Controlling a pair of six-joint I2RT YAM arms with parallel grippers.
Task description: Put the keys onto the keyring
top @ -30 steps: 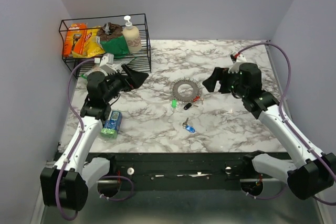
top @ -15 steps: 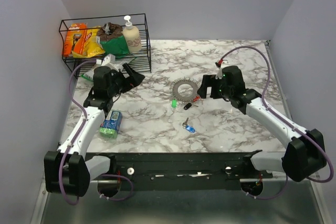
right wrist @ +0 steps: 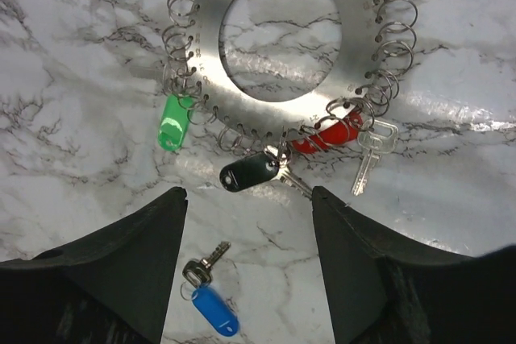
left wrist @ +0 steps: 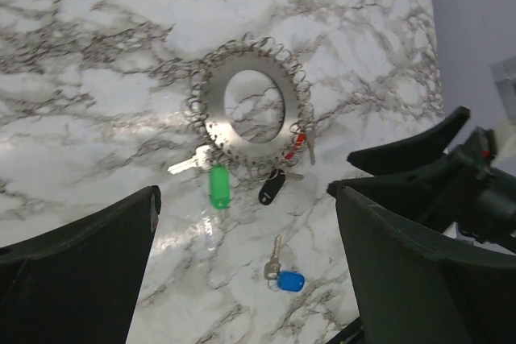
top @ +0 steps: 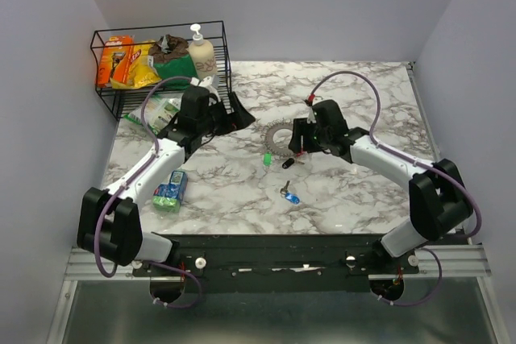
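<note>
One blue key (right wrist: 214,310) | seen between right tool (right wrist: 247,192) jaws | apart from keyring (right wrist: 282,102)

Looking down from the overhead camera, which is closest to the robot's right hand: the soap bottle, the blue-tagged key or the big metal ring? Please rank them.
1. Metal ring: right beside the right hand, on its left.
2. Blue-tagged key: lying loose, toward the near edge.
3. Soap bottle: in the wire basket at the far left corner.
</note>
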